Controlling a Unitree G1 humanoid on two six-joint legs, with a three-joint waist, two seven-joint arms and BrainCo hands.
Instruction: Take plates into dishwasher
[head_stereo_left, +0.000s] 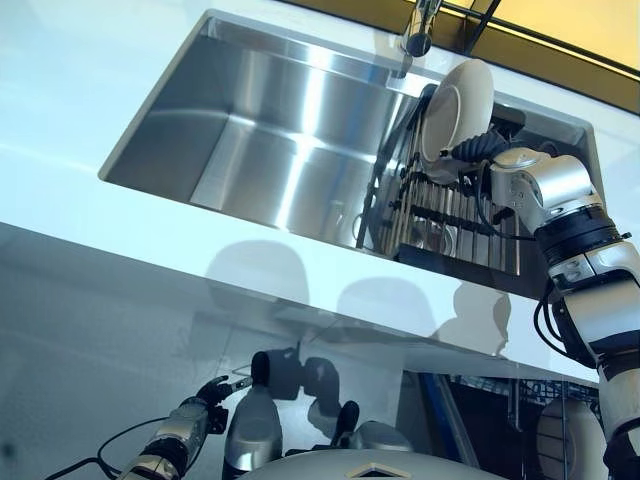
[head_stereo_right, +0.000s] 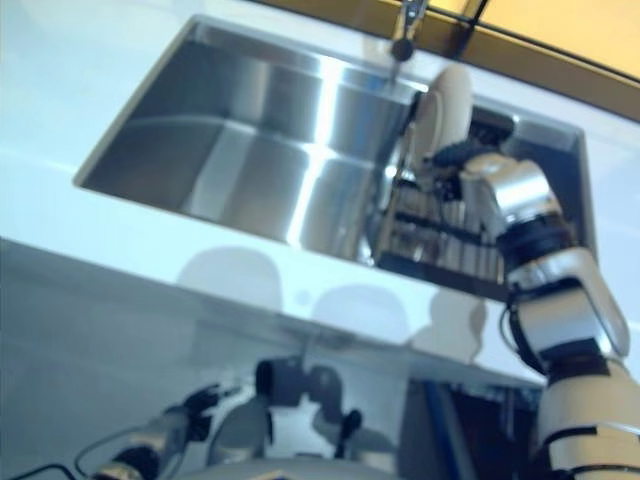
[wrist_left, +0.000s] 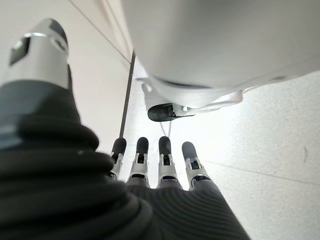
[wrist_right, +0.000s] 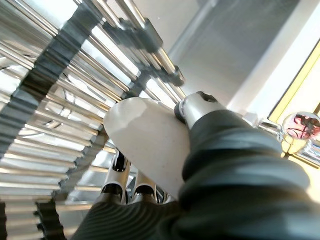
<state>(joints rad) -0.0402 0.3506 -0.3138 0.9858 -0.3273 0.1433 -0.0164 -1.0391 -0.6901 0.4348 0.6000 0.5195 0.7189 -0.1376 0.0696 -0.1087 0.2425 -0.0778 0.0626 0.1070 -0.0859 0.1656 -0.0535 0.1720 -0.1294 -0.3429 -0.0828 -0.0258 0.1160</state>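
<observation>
Head views: my right hand (head_stereo_left: 478, 150) reaches over the counter (head_stereo_left: 100, 215) into the sink (head_stereo_left: 260, 130), where a white plate (head_stereo_left: 457, 108) stands on edge in the dish rack (head_stereo_left: 450, 225) just below the faucet (head_stereo_left: 420, 30). The hand meets the plate's lower edge. My left hand (head_stereo_left: 215, 392) hangs low beside the cabinet front, well apart from the work.

Left wrist view: fingers (wrist_left: 165, 150) straight and relaxed, holding nothing, floor beyond them.

Right wrist view: the thumb (wrist_right: 197, 107) lies over the plate's rim and the fingers (wrist_right: 117, 165) sit behind it, so I judge the plate pinched, the rack wires close behind. Risks as I read them: a rim-only pinch may let the plate pivot or slip as it lifts; the plate may catch on the rack wires or strike the faucet overhead; it may clip the sink wall on the way out.
</observation>
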